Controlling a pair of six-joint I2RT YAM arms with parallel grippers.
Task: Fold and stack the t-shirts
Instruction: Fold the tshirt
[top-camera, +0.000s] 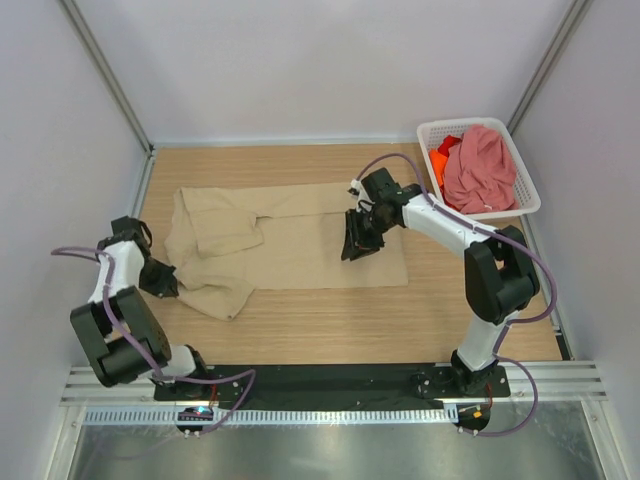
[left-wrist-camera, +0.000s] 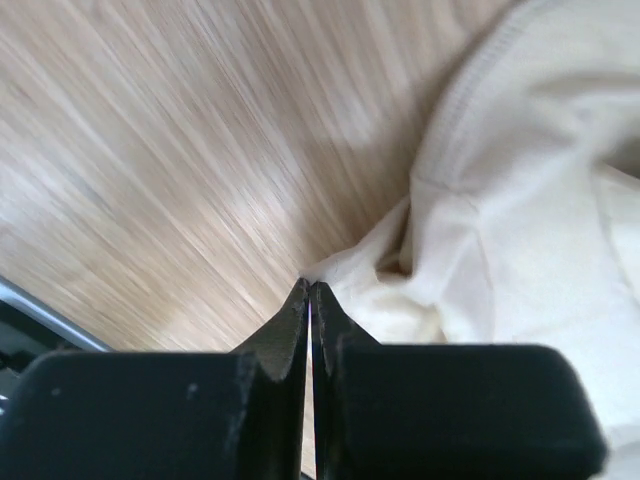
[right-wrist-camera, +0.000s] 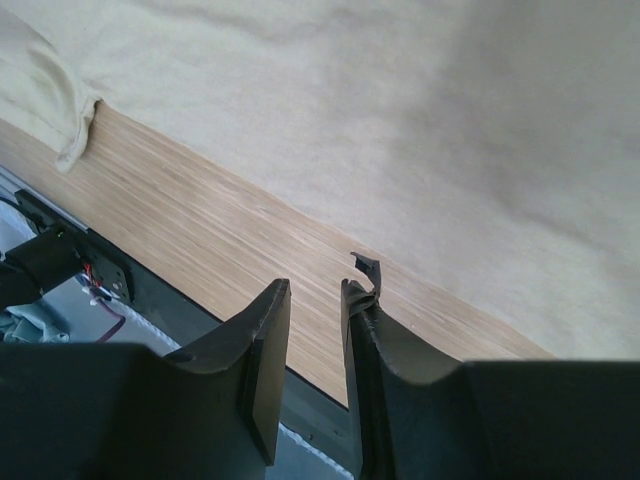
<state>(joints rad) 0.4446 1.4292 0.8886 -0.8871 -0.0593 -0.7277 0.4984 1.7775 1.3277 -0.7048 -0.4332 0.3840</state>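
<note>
While the beige shirt (top-camera: 300, 240) lies spread flat across the middle of the wooden table (top-camera: 330, 320), its left end is rumpled and folded over on itself, with one sleeve trailing toward the near left corner. The left pincer (top-camera: 165, 283) sits low at that trailing sleeve. In the left wrist view its two black fingers are pressed together with only a hairline between them (left-wrist-camera: 308, 292), and their tips touch the edge of a cream fold of the cloth (left-wrist-camera: 520, 200). Whether any of that cloth is nipped between them cannot be told. The right pincer (top-camera: 358, 245) hangs over the right half of the same shirt, pointing down toward the near hem. Seen from the right wrist, its fingers stand a little apart (right-wrist-camera: 315, 288), and only bare wood shows through the narrow gap, so it holds nothing. The plain cloth (right-wrist-camera: 400, 100) fills the upper part of that view, just beyond the fingertips. The other three shirts are in the white lattice basket (top-camera: 430, 128) at the far right corner of the table, close beside the right arm. The pink shirt (top-camera: 480, 170) is heaped on top, and the orange shirt (top-camera: 440, 160) peeks out at its left side
</note>
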